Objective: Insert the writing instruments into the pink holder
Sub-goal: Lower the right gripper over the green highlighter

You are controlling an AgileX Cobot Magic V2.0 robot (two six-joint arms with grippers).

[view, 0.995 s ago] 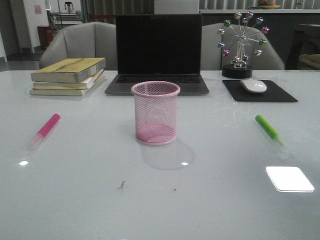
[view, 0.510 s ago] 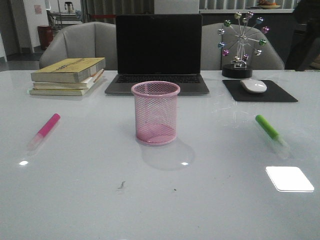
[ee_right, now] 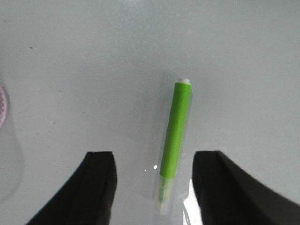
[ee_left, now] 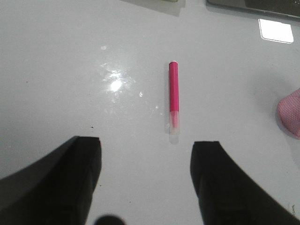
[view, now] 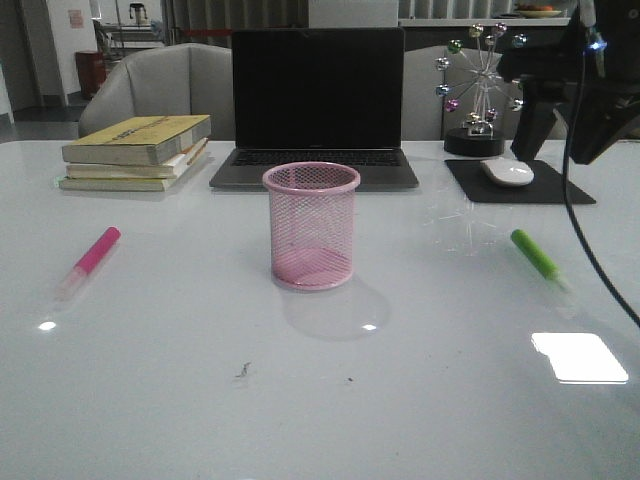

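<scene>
pink holder (view: 311, 238): upright near the middle of the white table (view: 150, 400), nothing in it; its edge also shows in the left wrist view (ee_left: 290, 112).
pink highlighter (view: 88, 262): lies flat on the table on the robot's left, well apart from the holder, clear cap end toward the near edge; seen from the left wrist too (ee_left: 174, 103).
green highlighter (view: 541, 262): lies flat on the robot's right, well apart from the holder, clear cap end toward the near edge; seen from the right wrist too (ee_right: 173, 143).
left tool (ee_left: 145, 183): fingers spread wide, holding nothing, above the table with the pink highlighter ahead of the gap between them.
right tool (ee_right: 152, 187): fingers spread wide, holding nothing, the green highlighter's cap end lying between them below; no contact visible.
right arm (view: 575, 80): dark, in the upper right of the front view, cable hanging down.
background: laptop (view: 317, 105), stacked books (view: 135, 152), mouse (view: 507, 171) on a black pad (view: 520, 185), ferris-wheel ornament (view: 482, 85).
</scene>
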